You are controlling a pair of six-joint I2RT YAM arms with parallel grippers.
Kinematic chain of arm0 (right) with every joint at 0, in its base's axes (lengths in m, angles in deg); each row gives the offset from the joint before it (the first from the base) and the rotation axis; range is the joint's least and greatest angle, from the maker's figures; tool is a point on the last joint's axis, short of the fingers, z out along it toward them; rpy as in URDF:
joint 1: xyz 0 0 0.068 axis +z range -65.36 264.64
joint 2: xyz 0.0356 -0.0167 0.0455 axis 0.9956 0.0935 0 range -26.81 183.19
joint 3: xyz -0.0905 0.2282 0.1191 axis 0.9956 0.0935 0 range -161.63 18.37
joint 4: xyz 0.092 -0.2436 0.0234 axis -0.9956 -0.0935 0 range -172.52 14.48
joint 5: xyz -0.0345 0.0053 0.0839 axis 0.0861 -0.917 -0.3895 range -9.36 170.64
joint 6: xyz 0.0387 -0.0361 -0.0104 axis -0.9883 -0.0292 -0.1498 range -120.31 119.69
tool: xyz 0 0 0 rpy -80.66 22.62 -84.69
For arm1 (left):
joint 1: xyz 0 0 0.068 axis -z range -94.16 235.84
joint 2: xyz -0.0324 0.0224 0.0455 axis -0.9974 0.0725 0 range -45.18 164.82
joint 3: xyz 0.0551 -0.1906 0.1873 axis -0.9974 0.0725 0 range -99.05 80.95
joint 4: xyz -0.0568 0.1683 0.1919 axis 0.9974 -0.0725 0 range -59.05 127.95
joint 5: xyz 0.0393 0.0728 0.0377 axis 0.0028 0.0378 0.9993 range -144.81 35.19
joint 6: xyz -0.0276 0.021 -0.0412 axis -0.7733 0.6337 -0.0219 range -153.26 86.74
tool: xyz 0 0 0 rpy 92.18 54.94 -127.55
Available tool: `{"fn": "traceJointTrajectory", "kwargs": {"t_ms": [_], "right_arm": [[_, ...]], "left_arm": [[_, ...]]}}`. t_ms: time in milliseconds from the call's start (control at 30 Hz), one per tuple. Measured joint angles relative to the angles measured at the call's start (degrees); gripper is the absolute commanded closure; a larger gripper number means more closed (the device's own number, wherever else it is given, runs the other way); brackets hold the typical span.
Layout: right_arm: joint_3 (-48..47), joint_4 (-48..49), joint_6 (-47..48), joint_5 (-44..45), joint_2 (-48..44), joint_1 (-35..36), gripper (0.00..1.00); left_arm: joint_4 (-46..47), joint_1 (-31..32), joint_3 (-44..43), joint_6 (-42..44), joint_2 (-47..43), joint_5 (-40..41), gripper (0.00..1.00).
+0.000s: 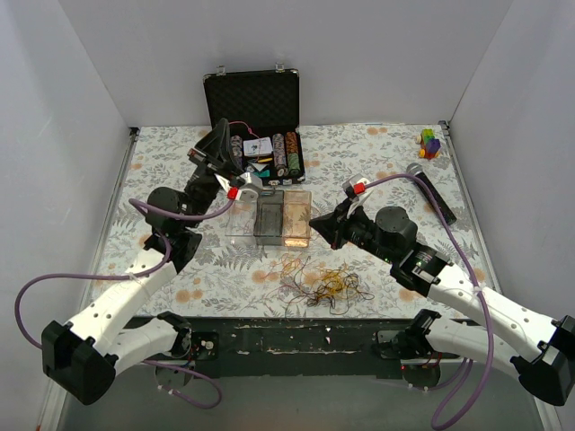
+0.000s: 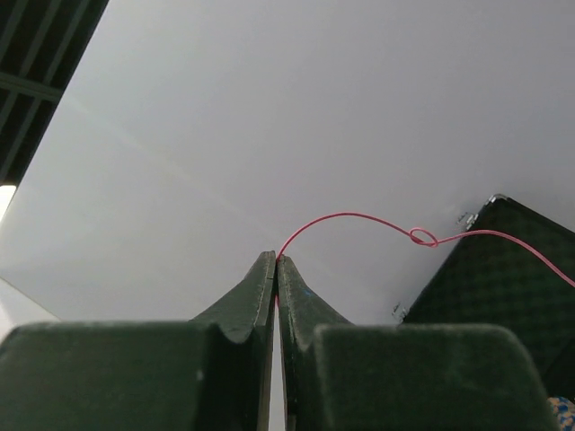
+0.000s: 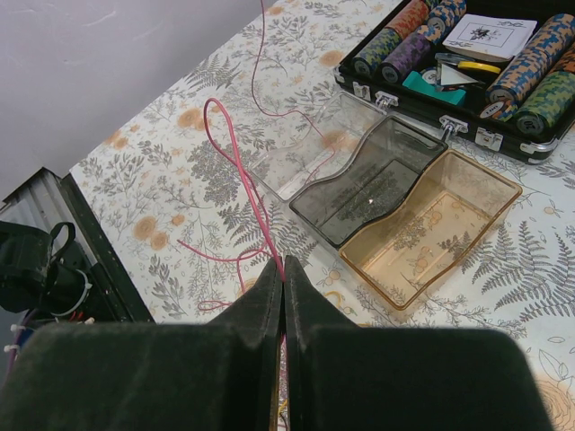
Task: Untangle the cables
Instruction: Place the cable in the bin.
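A tangle of thin cables [image 1: 319,283] lies on the floral table near the front edge. My left gripper [image 1: 221,127] is raised in front of the open black case and is shut on a pink cable [image 2: 359,218]. In the left wrist view [image 2: 278,259] that cable arcs from the fingertips and carries a small knot [image 2: 422,237]. My right gripper [image 1: 315,226] is raised beside the trays and is shut on the pink cable [image 3: 235,162]. In the right wrist view [image 3: 282,266] the cable runs from the tips up across the table, with loose loops lying to the left.
An open black case [image 1: 254,108] with poker chips [image 3: 526,67] stands at the back. A clear tray [image 3: 310,153], a grey tray [image 3: 377,184] and an amber tray [image 3: 431,224] lie side by side mid-table. A microphone [image 1: 431,191] and colored blocks [image 1: 430,143] lie at the right.
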Motion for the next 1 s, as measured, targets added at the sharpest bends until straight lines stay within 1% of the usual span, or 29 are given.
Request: {"fn": "traceJointTrajectory", "kwargs": {"t_ms": [200,333,467,633,733,867,1000], "right_arm": [[0.42,0.02,-0.24,0.0,-0.09,0.0,0.99],[0.74,-0.24,-0.31,0.0,-0.09,0.0,0.99],[0.74,-0.24,-0.42,0.0,-0.13,0.0,0.99],[0.74,-0.24,-0.42,0.0,-0.13,-0.02,0.99],[0.74,-0.26,-0.42,0.0,-0.13,-0.04,0.99],[0.76,-0.26,-0.42,0.0,-0.13,-0.15,0.99],[0.76,-0.26,-0.42,0.0,-0.13,-0.42,0.99]], "left_arm": [[-0.9,-0.02,3.8,-1.46,-1.42,1.29,1.0],[-2.84,-0.02,4.98,-4.81,-1.84,2.08,1.0],[-6.56,-0.22,4.92,-12.81,-1.92,3.58,1.0],[-13.18,-0.83,4.98,-25.68,-2.21,5.05,1.0],[-15.23,-0.92,5.68,-30.58,-2.71,5.66,1.0],[-15.93,-1.2,6.91,-34.45,-2.73,6.08,1.0],[-15.21,-1.53,6.93,-36.11,-1.75,5.09,1.0]]}}
